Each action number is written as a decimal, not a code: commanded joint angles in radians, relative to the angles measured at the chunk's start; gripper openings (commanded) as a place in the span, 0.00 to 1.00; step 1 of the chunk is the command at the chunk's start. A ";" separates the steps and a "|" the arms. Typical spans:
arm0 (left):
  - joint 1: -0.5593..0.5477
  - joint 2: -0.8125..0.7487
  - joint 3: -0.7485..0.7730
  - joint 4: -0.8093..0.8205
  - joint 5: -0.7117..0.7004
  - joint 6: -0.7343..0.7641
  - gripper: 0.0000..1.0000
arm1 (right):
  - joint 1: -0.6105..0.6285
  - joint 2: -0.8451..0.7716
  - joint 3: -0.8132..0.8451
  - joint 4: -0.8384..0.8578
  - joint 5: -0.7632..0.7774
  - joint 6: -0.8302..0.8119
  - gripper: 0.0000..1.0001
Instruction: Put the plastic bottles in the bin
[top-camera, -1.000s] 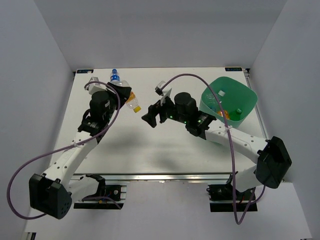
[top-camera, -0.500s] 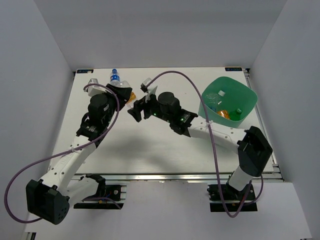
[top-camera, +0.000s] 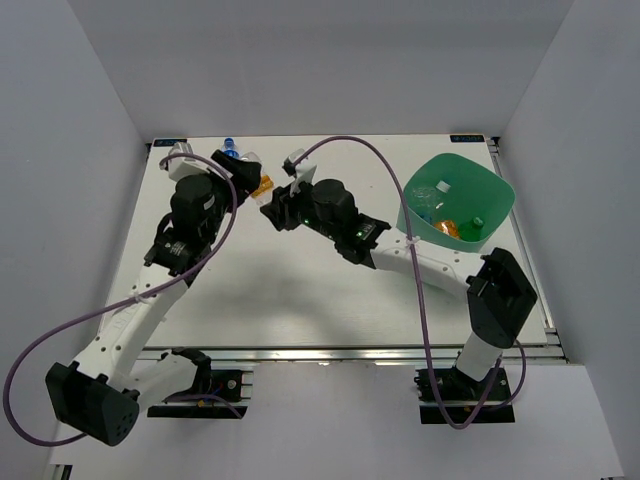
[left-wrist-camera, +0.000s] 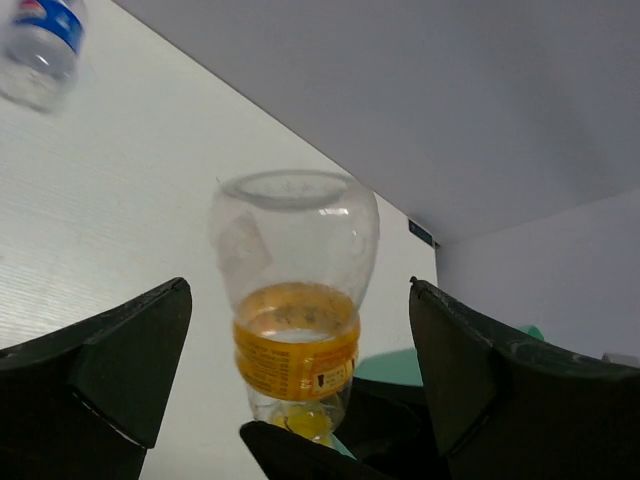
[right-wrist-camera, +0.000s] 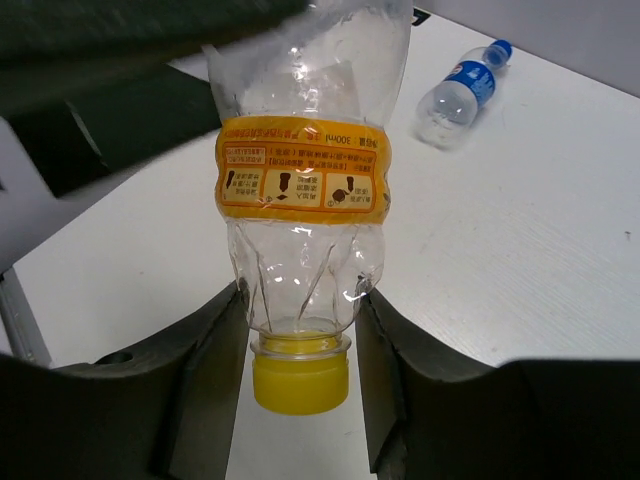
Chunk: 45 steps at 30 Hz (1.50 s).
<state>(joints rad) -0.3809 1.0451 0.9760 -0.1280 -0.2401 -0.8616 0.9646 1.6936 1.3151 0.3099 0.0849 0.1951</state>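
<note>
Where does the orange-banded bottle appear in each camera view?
Top external: orange-banded bottle upper centre-left.
Left wrist: bottle centre, cap downward.
Right wrist: bottle centre, neck in right claw.
Shared landmark: blue-labelled bottle lying nearby.

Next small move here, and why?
Probably lift the right gripper with the bottle and start toward the bin. Its fingers appear pressed against the bottle just above the yellow cap. The left gripper is open with clear gaps on both sides, so nothing seems to hold the bottle back.
</note>
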 joint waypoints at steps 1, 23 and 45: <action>-0.001 0.016 0.118 -0.168 -0.201 0.082 0.98 | -0.033 -0.049 0.043 0.009 0.065 0.010 0.09; 0.290 0.797 0.634 -0.205 -0.042 0.595 0.98 | -0.506 -0.793 -0.221 -0.793 0.487 0.113 0.32; 0.350 1.437 1.270 -0.249 0.164 0.678 0.98 | -0.380 -0.425 0.154 -0.678 -0.367 -0.276 0.89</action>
<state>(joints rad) -0.0280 2.4756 2.2078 -0.4114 -0.1249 -0.1837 0.5350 1.1759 1.4693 -0.3279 -0.1558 0.0071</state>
